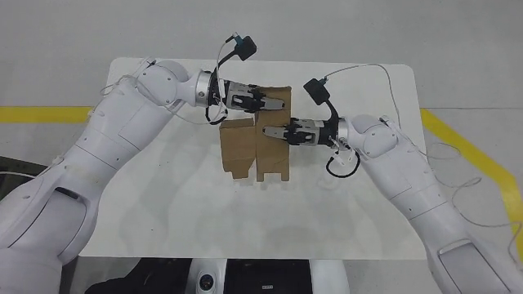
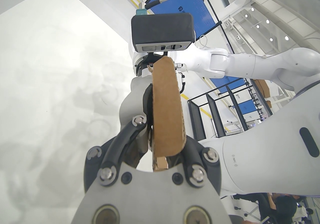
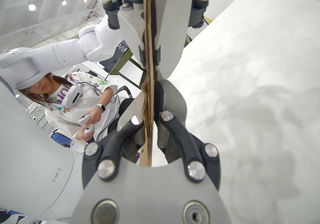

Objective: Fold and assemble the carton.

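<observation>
Above the table (image 1: 163, 212), left gripper (image 1: 263, 102) and right gripper (image 1: 271, 133) pinch the carton (image 1: 245, 151) between them.

One carton (image 1: 242, 151) was at centre of table (image 1: 163, 212); left gripper (image 1: 265, 104) at its 12 o'clock edge, right gripper (image 1: 268, 133) at 3 o'clock.

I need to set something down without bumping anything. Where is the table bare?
The table is bare on its near stretch, between the arms on the robot's side of the carton, and at the far right corner. Mid-table is crowded: the left gripper and the right gripper both clamp the carton.
</observation>
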You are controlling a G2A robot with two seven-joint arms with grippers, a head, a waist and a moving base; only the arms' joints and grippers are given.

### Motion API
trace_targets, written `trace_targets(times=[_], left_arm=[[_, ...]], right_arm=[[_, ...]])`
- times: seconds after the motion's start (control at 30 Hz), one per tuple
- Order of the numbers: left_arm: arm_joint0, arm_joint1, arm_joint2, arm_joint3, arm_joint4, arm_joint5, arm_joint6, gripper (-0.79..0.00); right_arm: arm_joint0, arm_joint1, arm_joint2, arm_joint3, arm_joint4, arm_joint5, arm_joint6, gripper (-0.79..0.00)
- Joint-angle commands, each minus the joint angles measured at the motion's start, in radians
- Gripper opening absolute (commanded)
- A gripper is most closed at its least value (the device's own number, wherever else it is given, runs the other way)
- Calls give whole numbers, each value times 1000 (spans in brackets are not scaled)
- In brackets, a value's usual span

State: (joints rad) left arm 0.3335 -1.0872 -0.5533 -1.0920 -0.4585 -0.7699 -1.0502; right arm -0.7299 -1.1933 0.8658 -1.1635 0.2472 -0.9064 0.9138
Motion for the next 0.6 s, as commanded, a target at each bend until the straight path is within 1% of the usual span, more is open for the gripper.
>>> trace_targets(times=[0.0, 0.17, 0.37, 0.57], left_arm=[[-1, 2, 5, -1, -7, -2, 1, -3], [-10, 11, 0, -8, -79, 0, 0, 0], [-13, 33, -34, 10, -159, 4, -4, 0], [-3, 58, -67, 65, -146, -13, 13, 0]], right_arm=[[5, 3, -9, 2, 9, -5, -5, -785], [15, 13, -27, 16, 28, -16, -16, -785], [18, 26, -25, 38, 61, -35, -35, -785], [4, 41, 14, 59, 86, -46, -49, -785]])
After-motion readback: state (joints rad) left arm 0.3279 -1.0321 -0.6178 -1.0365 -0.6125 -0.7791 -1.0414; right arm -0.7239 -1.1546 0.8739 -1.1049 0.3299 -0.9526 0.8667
